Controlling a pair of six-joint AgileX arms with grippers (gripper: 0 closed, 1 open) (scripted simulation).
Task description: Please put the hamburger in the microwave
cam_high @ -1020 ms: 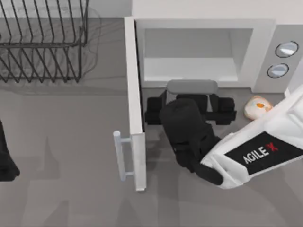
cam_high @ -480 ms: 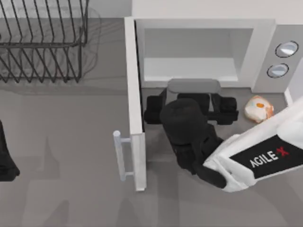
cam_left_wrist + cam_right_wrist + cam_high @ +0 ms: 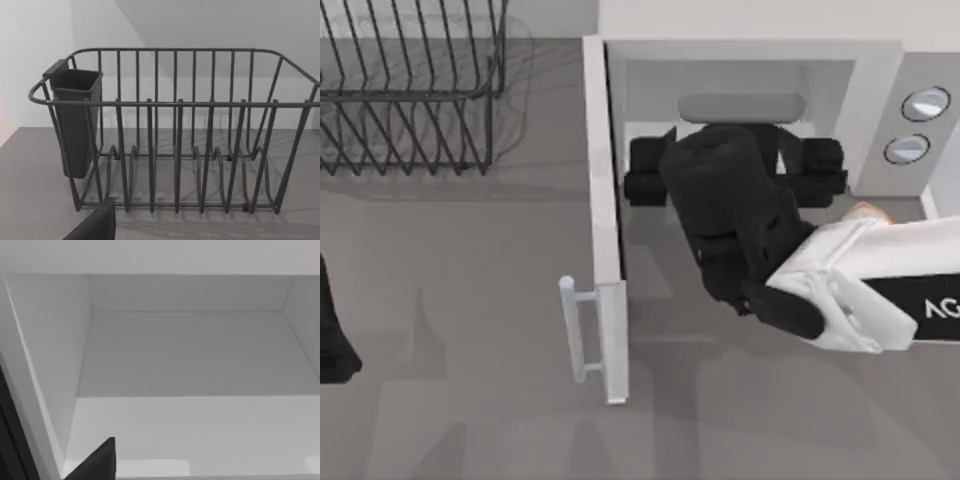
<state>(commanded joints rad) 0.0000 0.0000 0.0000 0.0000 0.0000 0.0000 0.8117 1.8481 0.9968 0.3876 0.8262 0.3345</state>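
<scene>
Hamburger [image 3: 865,211] sits on the table [image 3: 470,330] just in front of the microwave [image 3: 880,90], below the two silver dials [image 3: 917,125], on the right side of the top view. Only a sliver of cream and orange shows; the right arm's white link covers the rest. It is outside the cavity, not in any gripper.

Microwave is at the back of the table, centre to right. Door [image 3: 603,220] is swung fully open and stands edge-on toward the front, silver bar handle [image 3: 572,330] on its left face. Cavity [image 3: 190,360] looks pale and bare in the right wrist view: floor, back wall and side walls visible, nothing lying inside.

Right gripper [image 3: 738,112] is at the mouth of the cavity, its black wrist body over the front sill, arm reaching in from the right edge. Cannot tell how far its jaws are open: the top view hides the fingers behind the wrist and the wrist view shows just one dark corner. Nothing visibly held.

Left arm [image 3: 332,330] is parked at the left edge of the table, well apart from the microwave. Its jaw state: cannot tell. Its wrist view faces the dark wire dish rack [image 3: 175,135], which stands at back left with a dark cutlery cup [image 3: 76,120] hung on one end.
</scene>
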